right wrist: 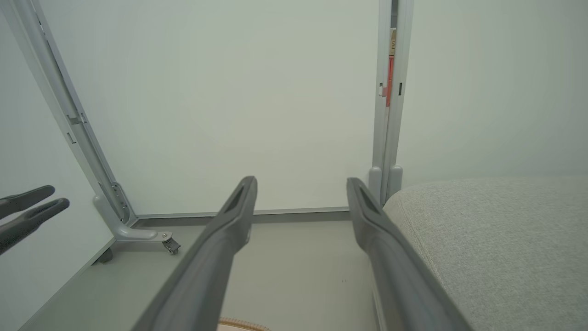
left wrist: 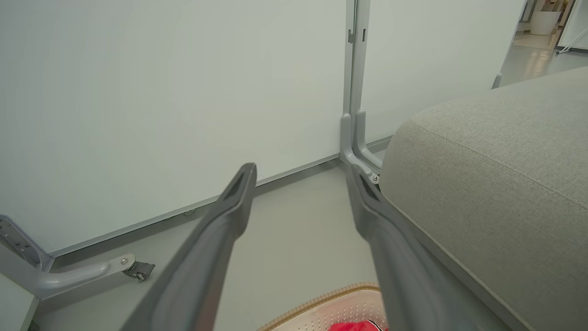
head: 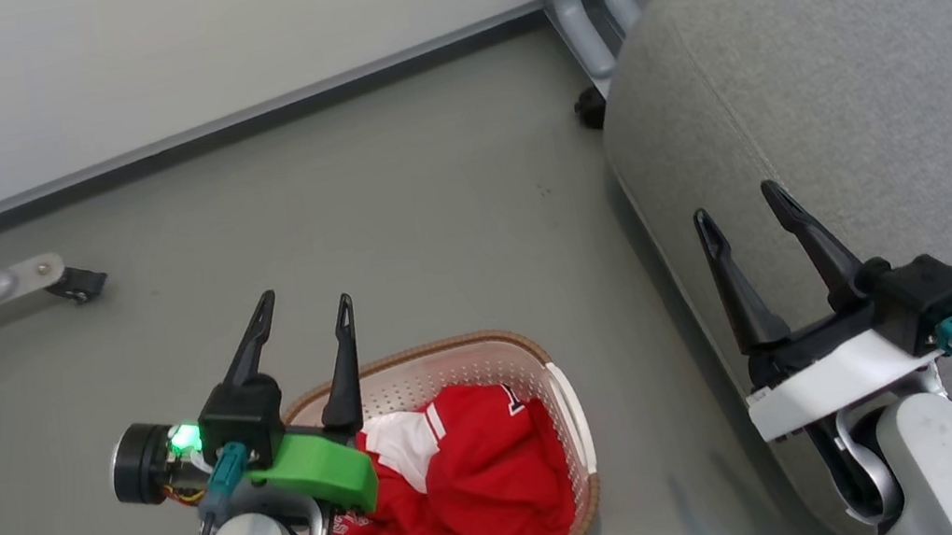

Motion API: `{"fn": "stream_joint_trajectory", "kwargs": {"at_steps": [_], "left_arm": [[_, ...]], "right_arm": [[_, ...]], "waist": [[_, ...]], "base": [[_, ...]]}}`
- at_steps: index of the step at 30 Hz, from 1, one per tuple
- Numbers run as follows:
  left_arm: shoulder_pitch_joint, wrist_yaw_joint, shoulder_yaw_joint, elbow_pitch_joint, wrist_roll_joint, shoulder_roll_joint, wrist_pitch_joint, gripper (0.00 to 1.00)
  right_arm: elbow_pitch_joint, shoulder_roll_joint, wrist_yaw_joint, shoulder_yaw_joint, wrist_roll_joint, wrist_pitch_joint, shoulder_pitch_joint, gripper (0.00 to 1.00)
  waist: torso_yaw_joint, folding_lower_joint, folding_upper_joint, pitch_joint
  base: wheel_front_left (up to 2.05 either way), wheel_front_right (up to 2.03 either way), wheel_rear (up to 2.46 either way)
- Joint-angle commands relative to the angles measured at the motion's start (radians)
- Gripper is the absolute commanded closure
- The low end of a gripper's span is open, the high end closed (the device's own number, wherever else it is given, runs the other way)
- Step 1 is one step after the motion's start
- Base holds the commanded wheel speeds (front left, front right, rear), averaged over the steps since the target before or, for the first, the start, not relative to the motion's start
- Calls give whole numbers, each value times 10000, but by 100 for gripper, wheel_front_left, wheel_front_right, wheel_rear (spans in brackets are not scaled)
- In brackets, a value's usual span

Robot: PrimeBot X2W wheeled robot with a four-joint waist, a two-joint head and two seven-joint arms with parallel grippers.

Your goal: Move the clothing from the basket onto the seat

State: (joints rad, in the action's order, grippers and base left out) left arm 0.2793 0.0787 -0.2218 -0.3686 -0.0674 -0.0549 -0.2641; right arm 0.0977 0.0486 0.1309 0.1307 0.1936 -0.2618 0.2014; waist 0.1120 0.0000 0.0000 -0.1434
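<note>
Left end effector (head: 304, 300) and right end effector (head: 735, 202) are open (empty) — the left may hook the basket (head: 450, 347) rim below it, missing the clothing (head: 471, 485).

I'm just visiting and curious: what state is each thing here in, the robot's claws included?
left gripper: open, holding nothing.
right gripper: open, holding nothing.
clothing: crumpled, lying inside the basket.
basket: upright on the floor, holding the clothing.
seat: no clothing on the part in view.

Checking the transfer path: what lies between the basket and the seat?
A bare strip of grey floor lies between the basket and the seat, as the head view shows.
</note>
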Motion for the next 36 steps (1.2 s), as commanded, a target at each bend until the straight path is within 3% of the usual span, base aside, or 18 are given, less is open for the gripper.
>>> {"fn": "stream_joint_trajectory", "kwargs": {"at_steps": [1, 9, 17, 36], "left_arm": [[379, 93, 1, -219, -10, -122, -9, 0], [1665, 403, -634, -1745, 310, -563, -9, 0], [2848, 504, -1377, -3548, 398, -1074, -9, 0], [5762, 527, -3725, -7305, -308, -1669, -8, 0]], "right_arm": [[-124, 32, -3, 62, 100, -49, 264, 0], [-601, 24, -3, 393, 413, -49, 1112, 0], [-1087, 15, -3, 656, 740, -49, 1669, 0], [-1817, 21, -3, 1006, 1031, -49, 2907, 0]], "waist": [[1189, 0, 0, -1196], [2586, 0, 0, -2562], [3334, 0, 0, -3868], [3267, 0, 0, -6712]], "base": [[0, 0, 0], [0, 0, 0], [0, 0, 0], [0, 0, 0]]}}
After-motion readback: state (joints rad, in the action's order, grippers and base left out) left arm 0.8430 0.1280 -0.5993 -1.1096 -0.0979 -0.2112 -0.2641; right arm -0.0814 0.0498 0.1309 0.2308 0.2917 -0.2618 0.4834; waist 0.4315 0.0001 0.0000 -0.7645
